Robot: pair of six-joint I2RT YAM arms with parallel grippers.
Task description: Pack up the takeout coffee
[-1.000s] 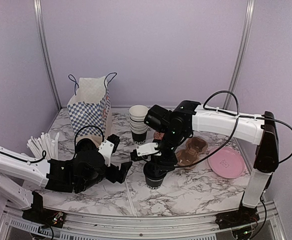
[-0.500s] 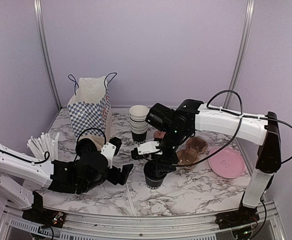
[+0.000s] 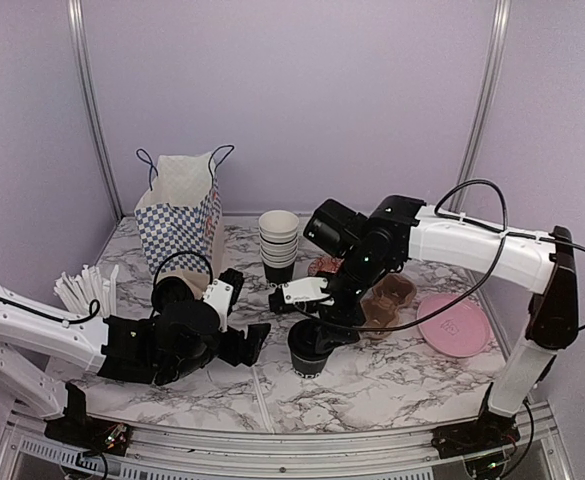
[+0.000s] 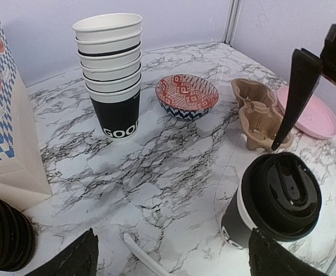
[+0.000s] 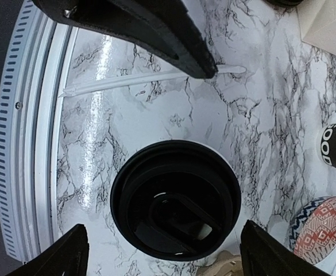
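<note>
Takeout coffee (image 3: pixel 310 350) is sitting lidded, just on the near side of the cup stack (image 3: pixel 278 245). Right gripper (image 3: pixel 327 328) is hanging over it and left gripper (image 3: pixel 242 315) is waiting near-left of the stack. Both 2 are gaping wide, gripping nothing. Risk: pinching at lid height is likely popping the lid or tipping the cup.

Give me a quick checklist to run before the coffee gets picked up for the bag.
1. Lid seated on the takeout coffee: ok.
2. Cup upright on the table: ok.
3. Right end effector open above the cup, not gripping it: ok.
4. Left end effector open and empty: ok.
5. Paper bag upright, mouth open: ok.
6. Room inside the bag: cannot tell.
</note>
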